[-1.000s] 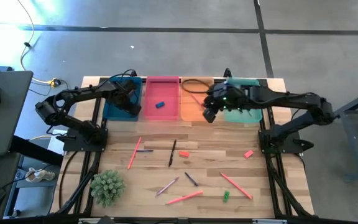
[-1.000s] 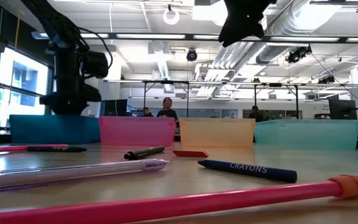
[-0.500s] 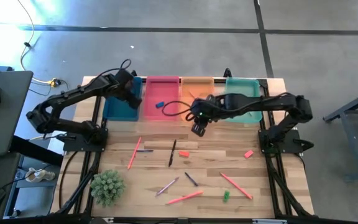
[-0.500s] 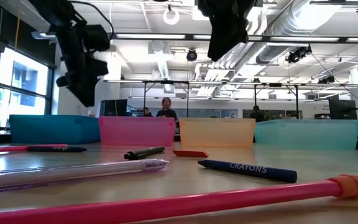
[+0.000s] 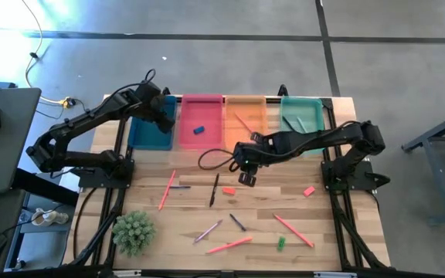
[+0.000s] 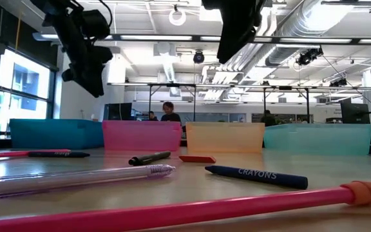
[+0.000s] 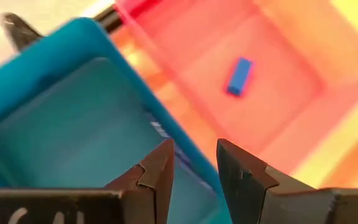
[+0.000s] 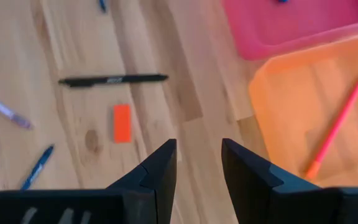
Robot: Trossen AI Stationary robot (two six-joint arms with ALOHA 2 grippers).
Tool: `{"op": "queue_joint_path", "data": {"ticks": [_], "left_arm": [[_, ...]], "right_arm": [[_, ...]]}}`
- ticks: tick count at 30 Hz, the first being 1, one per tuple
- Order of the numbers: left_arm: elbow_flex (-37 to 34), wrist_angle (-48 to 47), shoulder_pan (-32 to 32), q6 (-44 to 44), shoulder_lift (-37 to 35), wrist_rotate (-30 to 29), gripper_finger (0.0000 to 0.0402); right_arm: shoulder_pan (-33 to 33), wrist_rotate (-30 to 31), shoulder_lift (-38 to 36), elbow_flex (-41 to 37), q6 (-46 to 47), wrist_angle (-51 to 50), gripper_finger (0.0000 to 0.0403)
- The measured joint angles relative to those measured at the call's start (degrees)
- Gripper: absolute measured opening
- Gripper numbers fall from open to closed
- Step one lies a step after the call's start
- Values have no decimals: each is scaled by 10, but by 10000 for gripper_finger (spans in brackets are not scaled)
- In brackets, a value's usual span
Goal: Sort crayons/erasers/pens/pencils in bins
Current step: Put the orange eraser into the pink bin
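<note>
Four bins stand in a row at the far edge: blue (image 5: 150, 127), pink (image 5: 200, 116), orange (image 5: 255, 133), teal (image 5: 301, 123). A blue eraser (image 7: 239, 76) lies in the pink bin (image 7: 291, 106). A pink pencil (image 8: 337, 127) lies in the orange bin (image 8: 291, 106). My left gripper (image 7: 194, 155) is open and empty above the blue bin's right wall (image 7: 135, 93). My right gripper (image 8: 199, 155) is open and empty above the bare table in front of the orange bin, near a red eraser (image 8: 122, 122) and a black pen (image 8: 114, 79).
On the table lie another red eraser (image 5: 309, 191), a green eraser (image 5: 281, 242), pink pencils (image 5: 166, 190) (image 5: 229, 245) (image 5: 293, 229), a blue crayon (image 5: 238, 222) and a purple pen (image 5: 207, 231). A potted plant (image 5: 134, 232) stands near left. A black cable (image 5: 211, 158) loops by my right arm.
My right gripper has gone from above the orange and teal bins toward the table's near edge and left, out over the open table, staying high. My left gripper has risen out of the blue bin and tipped. The pink pencil in the orange bin now shows.
</note>
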Motion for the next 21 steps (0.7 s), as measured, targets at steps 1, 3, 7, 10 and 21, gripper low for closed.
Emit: {"op": "queue_joint_path", "data": {"ticks": [1,3,7,10,21], "left_arm": [[0,-2,0,-9,-3,12,110],[0,-10,-5,-29,-8,34,110],[0,-29,-26,-47,-20,43,110],[0,-37,-42,-51,-24,41,110],[0,-56,-65,-96,-26,36,110]], "right_arm": [[2,-1,4,0,-5,2,117],[5,-5,15,0,-7,4,117],[6,-52,38,0,-7,11,123],[7,-79,57,0,-16,23,135],[17,-84,132,-1,8,62,167]]}}
